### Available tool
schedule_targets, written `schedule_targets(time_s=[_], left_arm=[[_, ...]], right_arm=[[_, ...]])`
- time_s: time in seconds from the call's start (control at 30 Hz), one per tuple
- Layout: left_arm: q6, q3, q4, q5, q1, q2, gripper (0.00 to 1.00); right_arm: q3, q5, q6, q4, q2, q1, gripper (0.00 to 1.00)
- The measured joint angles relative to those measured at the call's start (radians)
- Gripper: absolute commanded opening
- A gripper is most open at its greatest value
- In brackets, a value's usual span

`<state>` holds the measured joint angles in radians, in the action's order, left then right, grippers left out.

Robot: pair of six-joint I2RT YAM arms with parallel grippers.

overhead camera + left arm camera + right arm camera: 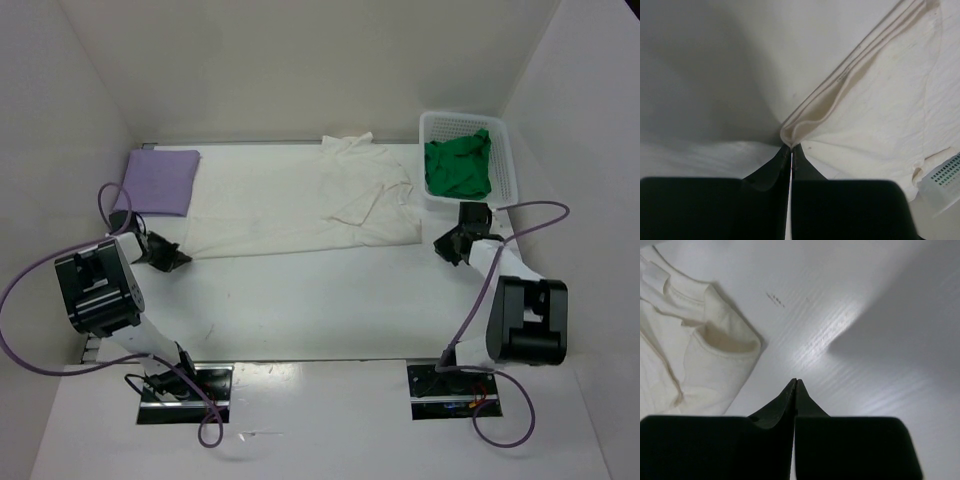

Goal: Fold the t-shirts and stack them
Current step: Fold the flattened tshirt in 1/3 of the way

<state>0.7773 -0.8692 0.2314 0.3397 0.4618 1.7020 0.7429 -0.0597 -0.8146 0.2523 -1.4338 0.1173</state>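
The off-white t-shirt (300,205) lies spread across the middle of the table, partly folded. My left gripper (182,258) is at its near left corner and is shut on that corner; the left wrist view shows the jaws (791,146) pinching the bunched hem of the shirt (880,115). My right gripper (440,243) is shut and empty, just off the shirt's near right corner; in the right wrist view it (796,381) is over bare table with the shirt's sleeve (705,360) to its left. The lavender t-shirt (160,180) lies folded at the far left. The green t-shirt (458,165) lies crumpled in the basket.
A white mesh basket (505,150) stands at the far right, close behind my right gripper; its corner shows in the left wrist view (945,172). White walls enclose the table on three sides. Purple cables loop beside both arms.
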Motion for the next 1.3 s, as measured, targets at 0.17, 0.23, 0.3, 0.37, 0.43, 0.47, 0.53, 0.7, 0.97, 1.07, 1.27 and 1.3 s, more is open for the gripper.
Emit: schedule_targets(time_s=[0.17, 0.23, 0.3, 0.37, 0.43, 0.47, 0.53, 0.7, 0.97, 1.07, 1.27, 1.3], left_arm=[[-0.041, 0.063, 0.050, 0.008, 0.048, -0.069, 0.00], [-0.045, 0.067, 0.056, 0.016, 0.056, -0.073, 0.01], [-0.045, 0.067, 0.056, 0.024, 0.057, -0.073, 0.01], [-0.046, 0.062, 0.058, 0.025, 0.057, -0.073, 0.01], [-0.046, 0.057, 0.058, 0.026, 0.057, -0.073, 0.00], [-0.047, 0.056, 0.058, 0.026, 0.057, -0.072, 0.00], [-0.047, 0.055, 0.058, 0.026, 0.057, -0.070, 0.00], [-0.048, 0.055, 0.060, 0.026, 0.057, -0.066, 0.00], [-0.049, 0.045, 0.061, 0.024, 0.055, -0.066, 0.00], [-0.057, 0.038, 0.070, 0.000, 0.052, -0.061, 0.00], [-0.071, 0.033, 0.100, -0.007, 0.052, -0.056, 0.00], [-0.073, 0.034, 0.108, -0.004, 0.052, -0.056, 0.00]], right_arm=[[-0.072, 0.037, -0.023, 0.053, 0.162, 0.002, 0.13], [-0.077, 0.057, -0.024, 0.041, 0.183, -0.002, 0.23], [-0.060, 0.086, -0.005, 0.023, 0.146, -0.008, 0.35], [-0.005, 0.106, 0.019, 0.017, 0.063, -0.026, 0.40], [0.053, 0.119, 0.048, -0.002, -0.027, -0.056, 0.44], [0.079, 0.125, 0.065, -0.010, -0.064, -0.071, 0.45], [0.119, 0.136, 0.085, -0.026, -0.117, -0.089, 0.47], [0.176, 0.143, 0.116, -0.050, -0.232, -0.095, 0.45], [0.198, 0.085, 0.104, -0.045, -0.285, -0.095, 0.00], [0.188, 0.068, 0.094, -0.041, -0.281, -0.087, 0.00], [0.133, 0.090, 0.090, -0.012, -0.227, -0.027, 0.00], [0.121, 0.089, 0.090, 0.006, -0.209, -0.021, 0.00]])
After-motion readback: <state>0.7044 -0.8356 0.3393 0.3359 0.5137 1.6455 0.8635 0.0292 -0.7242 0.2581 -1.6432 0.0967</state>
